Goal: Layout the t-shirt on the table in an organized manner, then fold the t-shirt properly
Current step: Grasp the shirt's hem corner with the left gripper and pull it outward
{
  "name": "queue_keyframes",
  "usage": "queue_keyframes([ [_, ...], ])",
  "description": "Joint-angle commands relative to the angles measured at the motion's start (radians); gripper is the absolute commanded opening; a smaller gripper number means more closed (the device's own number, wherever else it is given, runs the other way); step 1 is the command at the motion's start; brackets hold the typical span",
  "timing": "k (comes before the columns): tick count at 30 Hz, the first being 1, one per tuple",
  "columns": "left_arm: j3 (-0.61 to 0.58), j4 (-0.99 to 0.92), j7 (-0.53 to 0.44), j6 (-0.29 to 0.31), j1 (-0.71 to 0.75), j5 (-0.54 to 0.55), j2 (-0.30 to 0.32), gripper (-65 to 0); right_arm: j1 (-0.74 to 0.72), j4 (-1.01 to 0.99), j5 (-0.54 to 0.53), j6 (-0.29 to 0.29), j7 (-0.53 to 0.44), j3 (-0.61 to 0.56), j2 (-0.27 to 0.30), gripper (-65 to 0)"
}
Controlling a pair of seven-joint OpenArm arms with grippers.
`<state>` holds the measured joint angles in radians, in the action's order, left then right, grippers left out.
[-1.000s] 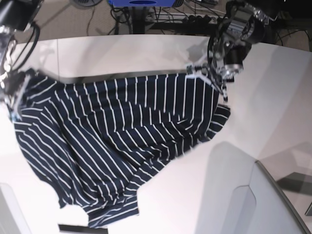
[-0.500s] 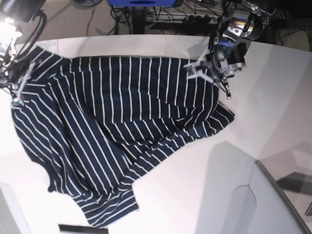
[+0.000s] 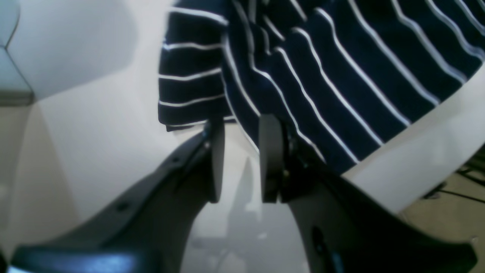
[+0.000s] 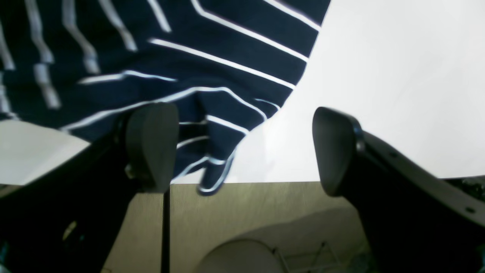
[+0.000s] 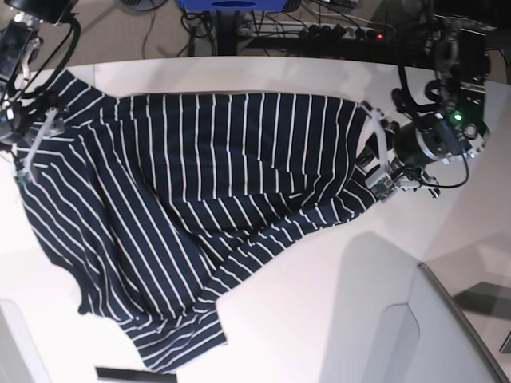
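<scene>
Navy fabric, thin white stripes: the t-shirt [image 5: 192, 215] lies spread across the left and centre of the base view on the white desk [image 5: 319, 303], upper edge stretched fairly straight along the top, lower part bunched and skewed toward the bottom left, with folds running diagonally.

Right gripper [image 4: 242, 151]: at the upper left of the base view, by the shirt's corner at the desk edge. Jaws stand wide apart in its wrist view; a corner of cloth droops between them over the edge, nothing clamped.

Left gripper [image 3: 240, 159]: at the right of the base view, just beside the shirt's right-hand corner. Jaws stand a narrow gap apart; the shirt hem lies just beyond the fingertips and one finger [image 3: 271, 151] overlaps the cloth in view, but no fabric shows inside the gap. Judged released.

Step in hand: layout, not folding. The top edge appears set down; both grippers look to be letting go.

Next move calls for: regrasping lower on the garment, likely the crumpled hem at the bottom left of the base view, and drawing it flat and square before any fold. The corner overhanging the desk edge may need pulling inward.
</scene>
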<state>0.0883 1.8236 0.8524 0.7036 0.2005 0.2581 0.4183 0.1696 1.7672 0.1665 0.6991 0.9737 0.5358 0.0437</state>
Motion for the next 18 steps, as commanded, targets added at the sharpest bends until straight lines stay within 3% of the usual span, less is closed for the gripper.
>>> queue_keyframes([
  [1, 0.005, 0.012, -0.015, -0.005, -0.008, 0.051, 0.02, -48.4, -0.005, 0.044, 0.003, -0.001, -0.017, 0.005, 0.0, -12.3],
  [4, 0.006, 0.011, -0.015, -0.005, -0.019, 0.159, 0.029, -47.9, -0.02, 0.075, 0.003, -0.001, -0.062, 0.045, -0.02, -12.5],
  [5, 0.008, 0.011, -0.015, -0.005, -0.022, 0.186, 0.024, -44.8, -0.045, 0.066, 0.001, -0.001, -0.085, 0.047, -0.018, -12.3],
  [7, -0.005, 0.009, -0.015, -0.005, -0.042, 0.218, 0.006, -33.2, -0.095, 0.015, 0.001, -0.001, -0.109, 0.047, -0.012, -12.5],
  [10, -0.009, -0.034, -0.015, -0.005, -0.072, 0.197, -0.085, -14.3, -0.193, -0.131, 0.001, -0.001, -0.114, 0.04, 0.032, -12.6],
  [12, -0.025, -0.092, -0.015, -0.005, -0.105, 0.135, -0.151, -9.9, -0.273, -0.252, 0.001, -0.001, -0.123, 0.047, 0.06, -12.8],
  [15, -0.117, -0.18, -0.015, -0.005, -0.138, -0.01, -0.21, -15.8, -0.344, -0.409, 0.001, -0.001, -0.19, 0.047, 0.098, -16.1],
  [18, -0.23, -0.224, -0.018, -0.005, -0.138, -0.167, -0.25, -34.7, -0.397, -0.547, 0.005, -0.001, -0.264, 0.047, 0.127, -33.2],
])
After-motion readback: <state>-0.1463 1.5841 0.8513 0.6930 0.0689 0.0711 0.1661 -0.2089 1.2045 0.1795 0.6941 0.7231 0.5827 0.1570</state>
